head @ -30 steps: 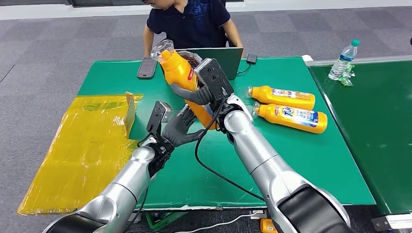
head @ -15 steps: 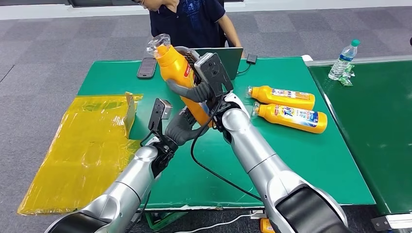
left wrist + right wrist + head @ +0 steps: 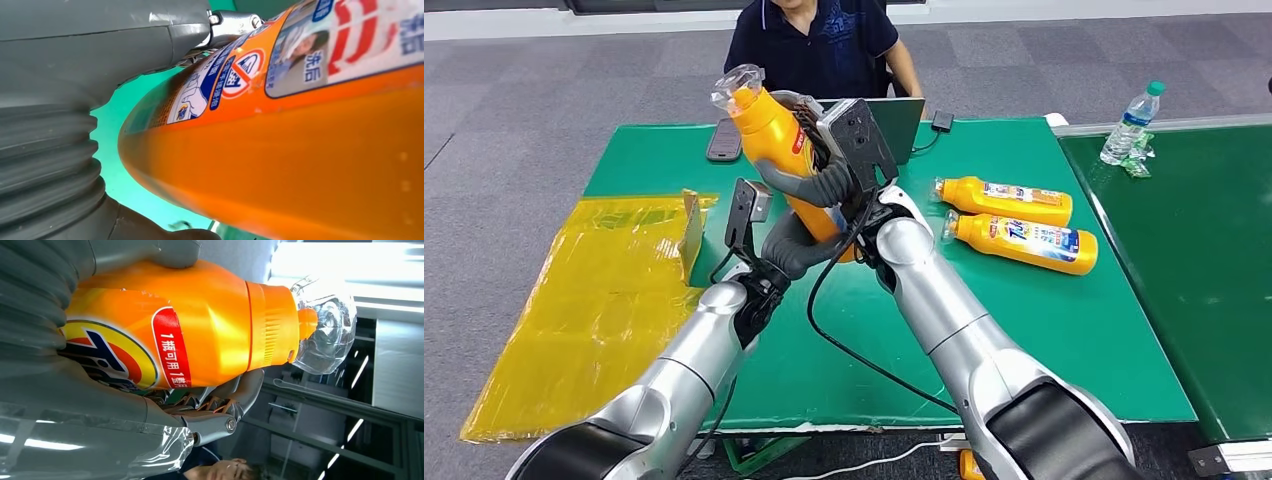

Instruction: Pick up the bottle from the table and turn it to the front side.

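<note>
Two orange bottles (image 3: 1014, 222) flat on green table (image 3: 1064, 330), grey carpet (image 3: 514, 110) around.

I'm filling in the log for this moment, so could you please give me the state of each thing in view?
Held bottle: lifted off the table, tilted, clear cap on.
Right hand: grips the held bottle's upper body.
Left hand: open, by the held bottle's lower end.
Two bottles: lying on their sides on the green table.
Water bottle: upright, capped.
Laptop: open.
Phone: lying flat.

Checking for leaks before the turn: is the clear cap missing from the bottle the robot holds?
No, the head view shows the clear cap on top of the held bottle.
</note>
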You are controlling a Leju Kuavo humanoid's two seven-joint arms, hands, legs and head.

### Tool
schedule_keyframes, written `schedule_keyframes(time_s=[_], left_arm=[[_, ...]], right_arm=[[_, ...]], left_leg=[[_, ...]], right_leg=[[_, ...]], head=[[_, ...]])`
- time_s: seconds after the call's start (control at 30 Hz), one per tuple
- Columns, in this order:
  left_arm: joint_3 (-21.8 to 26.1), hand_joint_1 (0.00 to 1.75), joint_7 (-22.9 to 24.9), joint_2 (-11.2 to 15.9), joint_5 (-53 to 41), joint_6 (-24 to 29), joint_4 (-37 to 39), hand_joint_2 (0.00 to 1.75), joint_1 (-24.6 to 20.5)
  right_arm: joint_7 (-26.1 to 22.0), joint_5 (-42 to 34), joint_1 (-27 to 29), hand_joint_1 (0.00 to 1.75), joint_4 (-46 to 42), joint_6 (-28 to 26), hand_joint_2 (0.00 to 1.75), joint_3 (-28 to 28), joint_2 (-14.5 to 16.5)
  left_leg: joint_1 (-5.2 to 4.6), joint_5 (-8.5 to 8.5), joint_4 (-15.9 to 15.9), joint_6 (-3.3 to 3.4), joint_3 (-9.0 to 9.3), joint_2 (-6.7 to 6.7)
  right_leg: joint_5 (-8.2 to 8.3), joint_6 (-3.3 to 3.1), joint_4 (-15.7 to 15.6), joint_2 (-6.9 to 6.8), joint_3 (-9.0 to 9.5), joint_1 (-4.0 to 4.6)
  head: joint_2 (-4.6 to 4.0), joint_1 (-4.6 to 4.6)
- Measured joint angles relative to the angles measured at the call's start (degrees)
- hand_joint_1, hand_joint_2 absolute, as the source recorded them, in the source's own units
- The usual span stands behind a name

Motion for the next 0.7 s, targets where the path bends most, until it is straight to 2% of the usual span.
schedule_keyframes(time_s=[0.53,0.57,0.67,0.7], left_arm=[[-0.27,0.0,0.0,-0.84,3.29,3.99,-0.35,1.75,-0.97],[-0.37,0.15,0.05,-0.86,3.63,4.08,-0.35,1.75,-1.09],[-0.77,1.46,0.58,-0.93,5.23,3.93,-0.36,1.75,-1.38],[-1.03,1.75,0.82,-0.95,6.04,3.81,-0.36,1.75,-1.44]], right_arm=[[0.87,-0.18,-0.23,1.75,0.0,-0.23,1.75,0.0,0.43],[0.87,-0.26,-0.27,1.75,0.0,-0.29,1.75,0.0,0.44],[0.86,-0.66,-0.37,1.75,0.0,-0.52,1.75,0.0,0.46],[0.86,-0.79,-0.38,1.75,0.01,-0.58,1.75,0.0,0.46]], left_leg=[[0.0,0.0,0.01,0.0,0.0,0.02],[0.0,0.0,0.01,0.0,0.0,0.02],[0.0,0.0,0.01,0.0,0.0,0.02],[0.0,0.0,0.01,0.0,0.0,0.02]], right_leg=[[0.0,0.0,0.0,0.01,0.0,0.0],[0.0,0.0,0.0,0.01,0.0,0.0],[0.0,0.0,0.0,0.01,0.0,0.0],[0.0,0.0,0.0,0.01,0.0,0.0]], head=[[-0.01,0.0],[0.0,0.0],[0.01,0.0],[0.0,0.0]])
